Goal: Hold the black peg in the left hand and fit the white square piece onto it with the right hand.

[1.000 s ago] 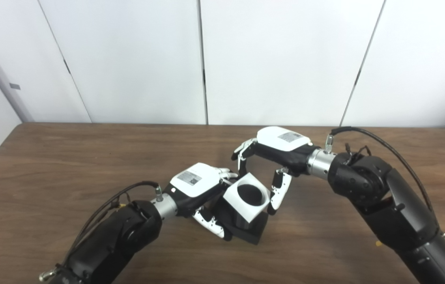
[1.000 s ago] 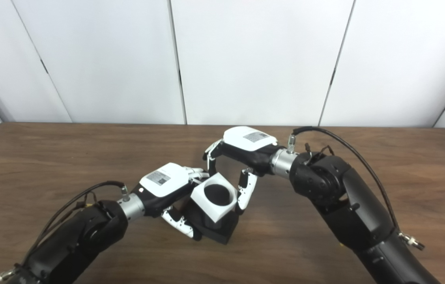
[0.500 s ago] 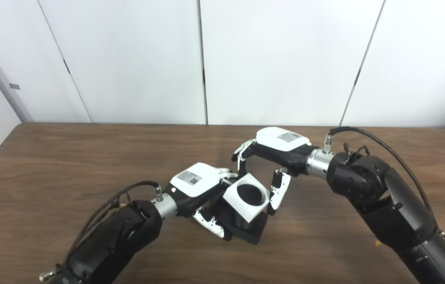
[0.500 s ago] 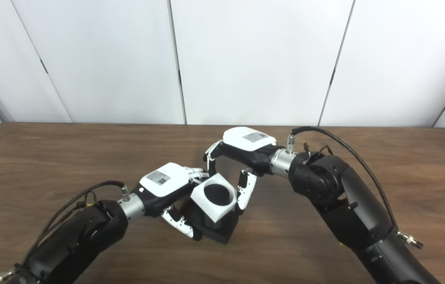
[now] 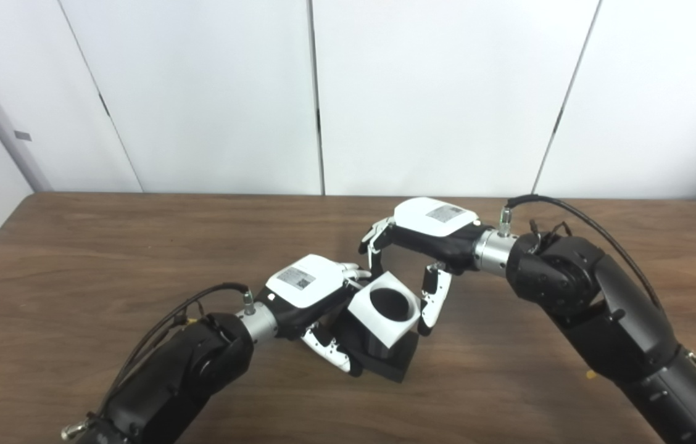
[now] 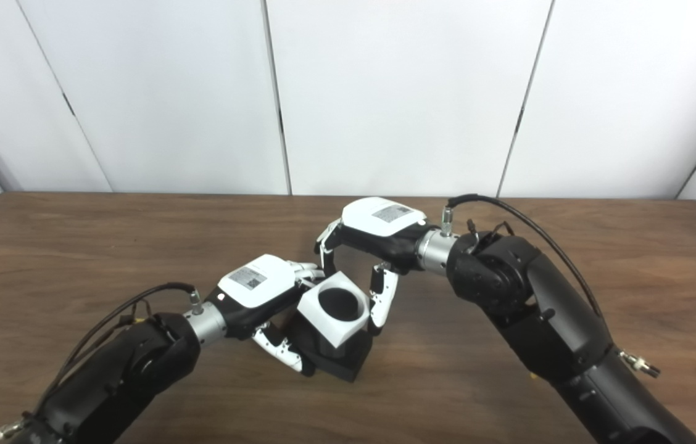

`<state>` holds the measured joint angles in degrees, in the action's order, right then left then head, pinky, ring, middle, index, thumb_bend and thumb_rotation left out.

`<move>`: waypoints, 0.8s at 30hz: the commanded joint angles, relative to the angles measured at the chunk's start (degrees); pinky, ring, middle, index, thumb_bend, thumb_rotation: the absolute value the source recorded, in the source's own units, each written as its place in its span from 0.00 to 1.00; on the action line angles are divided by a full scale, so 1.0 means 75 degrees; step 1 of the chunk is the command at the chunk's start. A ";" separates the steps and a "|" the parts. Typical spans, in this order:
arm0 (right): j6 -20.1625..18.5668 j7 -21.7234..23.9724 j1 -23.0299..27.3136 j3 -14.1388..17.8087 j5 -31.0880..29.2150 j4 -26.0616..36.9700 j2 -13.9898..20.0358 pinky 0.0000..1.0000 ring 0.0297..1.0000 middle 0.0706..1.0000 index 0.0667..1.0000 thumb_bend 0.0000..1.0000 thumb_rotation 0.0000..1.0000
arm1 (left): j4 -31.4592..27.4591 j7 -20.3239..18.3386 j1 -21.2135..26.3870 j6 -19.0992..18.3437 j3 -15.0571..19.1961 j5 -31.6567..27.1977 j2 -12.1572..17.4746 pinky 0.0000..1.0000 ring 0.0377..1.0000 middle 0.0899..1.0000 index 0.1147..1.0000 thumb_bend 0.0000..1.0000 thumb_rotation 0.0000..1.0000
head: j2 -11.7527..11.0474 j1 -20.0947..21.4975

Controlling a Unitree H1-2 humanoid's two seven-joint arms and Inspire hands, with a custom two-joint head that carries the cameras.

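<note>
Left hand is gripping the black peg; right hand, fingers spread around the white square piece, is edging leftward, apparently letting go

Camera set, two units, head-mounted side by side. Both look down and forward over your worktop toward the white panelled wall, at middling range. Your arms enter from the bottom edge in each. The right eye view sits slightly to the right, so contents appear shifted leftward. Shared coverage: nearly the whole worktop, both arms, back wall.
</note>
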<state>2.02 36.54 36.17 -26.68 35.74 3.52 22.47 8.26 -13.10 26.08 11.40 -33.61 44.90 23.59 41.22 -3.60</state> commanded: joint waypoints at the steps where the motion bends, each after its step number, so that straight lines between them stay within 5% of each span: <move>1: 0.0187 0.0173 0.0062 -0.0300 0.0156 -0.0036 -0.0057 0.81 0.86 0.78 0.44 0.52 0.13 | 0.0170 -0.0526 -0.0184 -0.0097 -0.0396 0.0477 -0.0121 0.87 0.91 0.88 0.43 0.52 0.08 | 0.0015 -0.0010; 24: 0.0205 0.0491 0.0309 -0.0328 0.0145 0.0630 0.0052 0.84 0.86 0.78 0.44 0.52 0.14 | 0.0151 -0.0637 -0.0149 -0.0134 -0.0432 0.0515 -0.0106 0.86 0.92 0.89 0.43 0.52 0.08 | 0.0062 -0.0002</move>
<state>2.29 39.07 36.88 -28.70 37.85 6.07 23.00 8.16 -13.56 26.39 11.29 -33.83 44.91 23.49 41.66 -3.60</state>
